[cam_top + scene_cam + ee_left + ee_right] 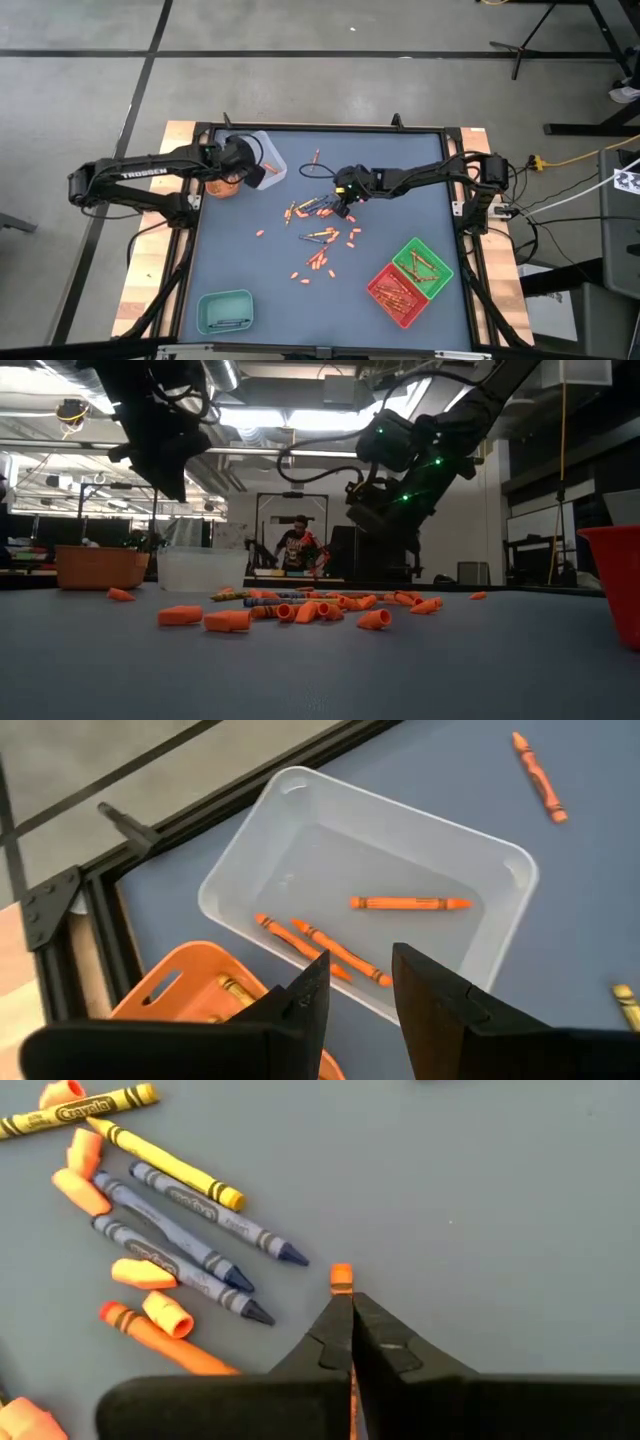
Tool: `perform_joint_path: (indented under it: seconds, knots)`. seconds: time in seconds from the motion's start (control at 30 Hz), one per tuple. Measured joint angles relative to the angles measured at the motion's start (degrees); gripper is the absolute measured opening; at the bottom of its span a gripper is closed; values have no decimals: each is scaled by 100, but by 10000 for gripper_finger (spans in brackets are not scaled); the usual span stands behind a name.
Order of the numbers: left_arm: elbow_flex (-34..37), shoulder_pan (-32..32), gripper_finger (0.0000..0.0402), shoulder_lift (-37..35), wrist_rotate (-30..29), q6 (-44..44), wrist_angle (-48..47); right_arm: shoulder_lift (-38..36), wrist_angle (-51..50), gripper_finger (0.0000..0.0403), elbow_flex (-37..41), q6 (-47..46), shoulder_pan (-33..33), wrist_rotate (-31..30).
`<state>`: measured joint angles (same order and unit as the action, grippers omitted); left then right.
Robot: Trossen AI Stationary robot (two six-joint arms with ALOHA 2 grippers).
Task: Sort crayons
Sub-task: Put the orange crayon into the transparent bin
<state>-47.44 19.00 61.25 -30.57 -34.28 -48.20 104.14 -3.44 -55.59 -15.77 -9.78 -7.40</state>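
Observation:
Many small orange caps, with a few blue, yellow and orange crayons, lie scattered on the dark table's middle. My right gripper [346, 194] hangs above their far edge, shut and empty above an orange crayon [341, 1277]. Blue and yellow crayons [180, 1220] lie flat on the table below it. My left gripper [360, 995] is open and empty. It hovers over the near rim of the clear tray [400, 850], which holds three orange crayons [410, 903]. An orange tray [190, 985] stands beside the clear one. My right gripper has the orange crayon beneath its two shut fingers. The crayon lies along the fingers, and its end [341, 1272] sticks out just past the fingertips. The fingers slant down from above, and the crayon lies on the table.
A green tray [422, 265] and a red tray [398, 293], both holding crayons, stand at the near right. A teal tray [225, 312] stands at the near left. A single orange crayon [316, 157] lies near the far edge. A person [296, 545] stands far behind the table.

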Motion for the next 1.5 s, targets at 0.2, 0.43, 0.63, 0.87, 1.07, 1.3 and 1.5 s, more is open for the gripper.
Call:
perform_joint_path:
  seconds: [0.2,0.43,0.63,0.87,1.07,1.3,1.5]
  knots:
    - [0,-263,94,9,1,-151,-2,0,-161,16,0,-27,0,280]
    - [0,-459,94,9,0,-167,-5,0,-169,74,0,-32,1,385]
    - [0,-619,94,11,-1,-456,-2,0,-451,108,0,-35,1,246]
    - [0,-809,94,11,-1,-459,209,0,-757,110,0,-38,2,247]
    - [0,-965,94,11,-2,-461,301,0,-837,111,0,-38,2,247]
    - [0,-1110,94,12,-2,-588,304,118,-916,111,-24,-29,2,249]
    - [0,-1246,94,13,-4,-588,503,161,-913,99,-29,-25,2,273]
